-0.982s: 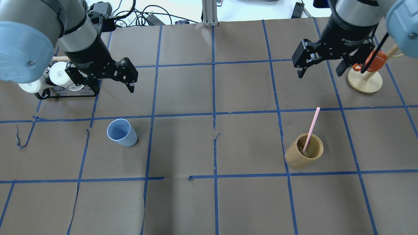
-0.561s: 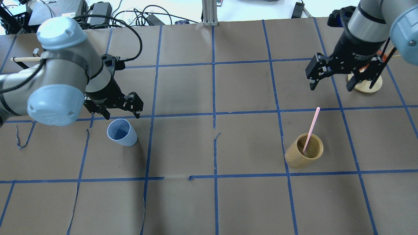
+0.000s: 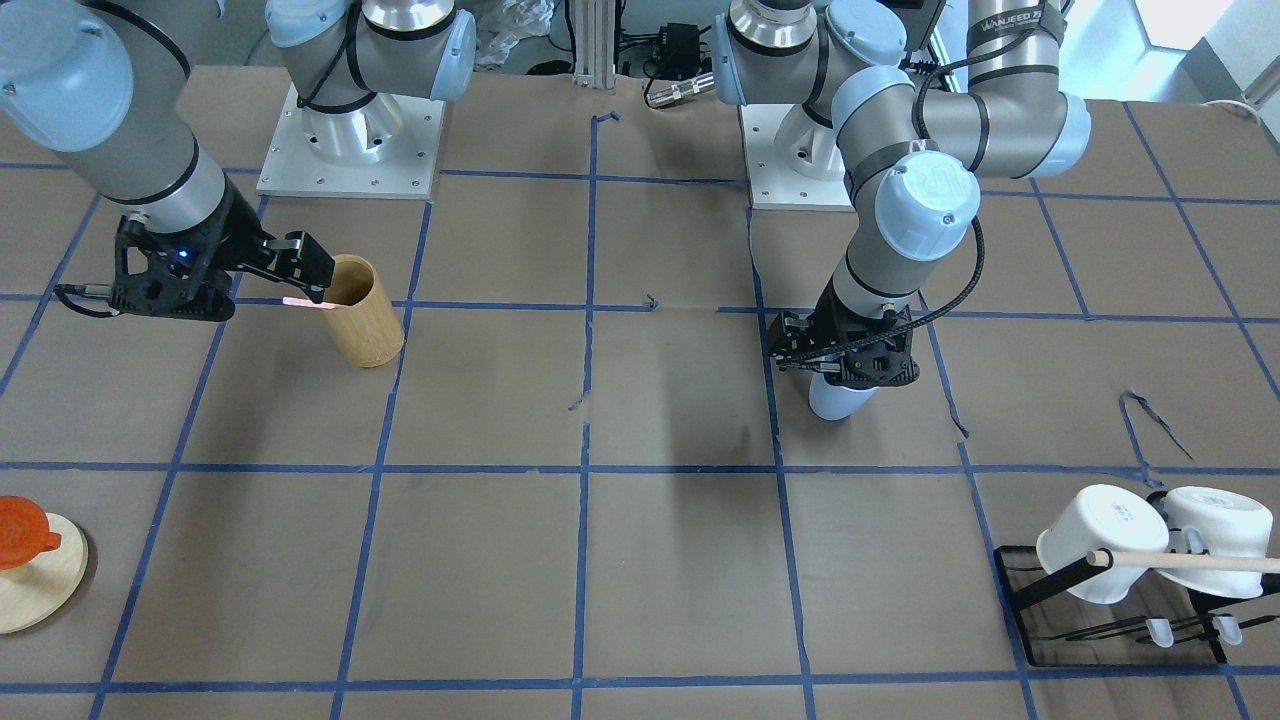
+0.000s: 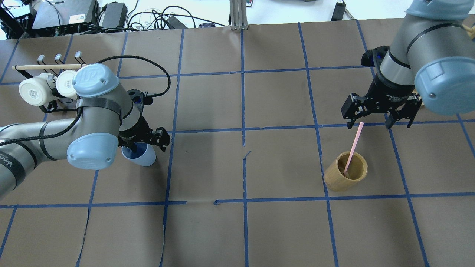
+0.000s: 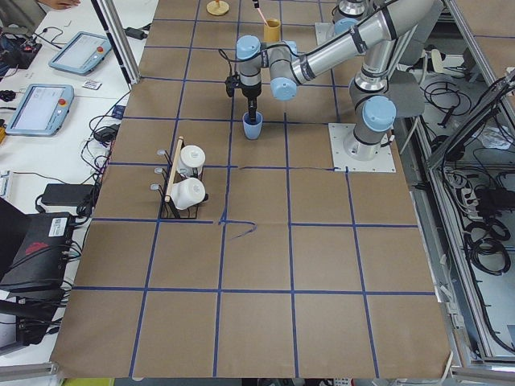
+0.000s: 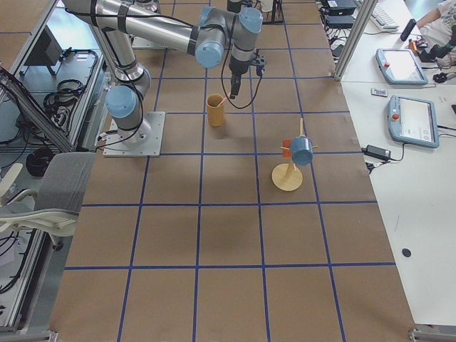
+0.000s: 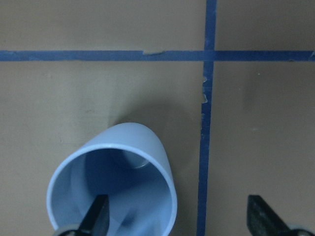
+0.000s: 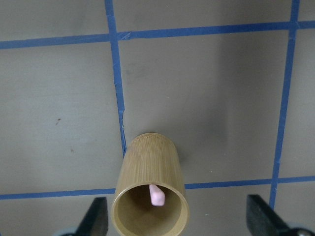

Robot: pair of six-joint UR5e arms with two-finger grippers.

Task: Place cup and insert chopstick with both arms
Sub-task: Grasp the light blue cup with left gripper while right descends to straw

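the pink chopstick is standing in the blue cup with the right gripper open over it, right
Not the blue cup: the pink chopstick stands in the bamboo holder, as the overhead exterior view shows. The right gripper is open over it.

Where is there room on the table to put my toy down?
The middle, between the blue cup and the bamboo holder, is bare. It is crowded at the mug rack and the mug tree.

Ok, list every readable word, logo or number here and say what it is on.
"WANJEED": black strap around the left arm; what follows the word is unclear.
"UR": logo on the left arm's blue joint cap.
White print on the right arm's black wrist collar: too small to read.
Marks on the white cups: too small to read.
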